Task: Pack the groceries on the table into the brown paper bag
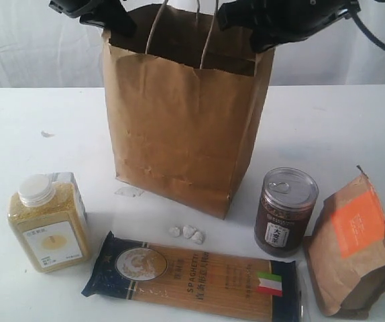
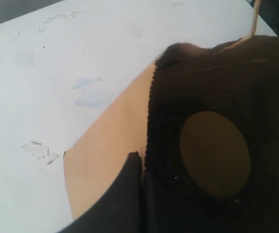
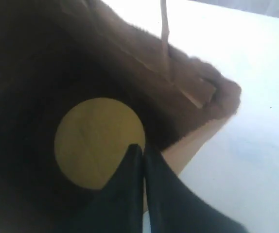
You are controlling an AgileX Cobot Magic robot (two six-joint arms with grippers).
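Up top, both black grippers sit at the mouth of the tall, creased brown paper bag (image 1: 179, 127), which stands upright on the flat white tabletop (image 1: 45, 121). The left gripper (image 2: 140, 158) has its fingers pressed together. The bag's serrated rim runs straight into the seam between them: one finger lies against the tan outer face and the other on the shadowed inside, so the paper edge is pinched. The right gripper (image 3: 142, 146) is likewise pressed tight, its tip hanging over the bag's opening just beside a rim corner (whether any paper is caught there cannot be told). Directly below both tools, deep in the bag, lies a round tan-brown lid (image 3: 99, 143), face up; whatever it caps is lost in shadow.

Other groceries lie on the table, well below and apart from either gripper, on the camera's side of the bag. On the left gripper's side stands a squarish clear bottle of yellow grain with a white cap (image 1: 45, 221). A long flat spaghetti packet with a dark blue end (image 1: 192, 275) lies across the front, spanning beneath both tools. On the right gripper's side a dark can with a silver pull-tab top (image 1: 286, 211) stands upright near the bag's corner. A crumpled brown pouch with an orange label (image 1: 353, 245) lies just beside the can. A few small white lumps (image 1: 187, 233) rest between the bag's base and the packet, and a scrap of clear tape (image 1: 129, 191) lies at the bag's foot.
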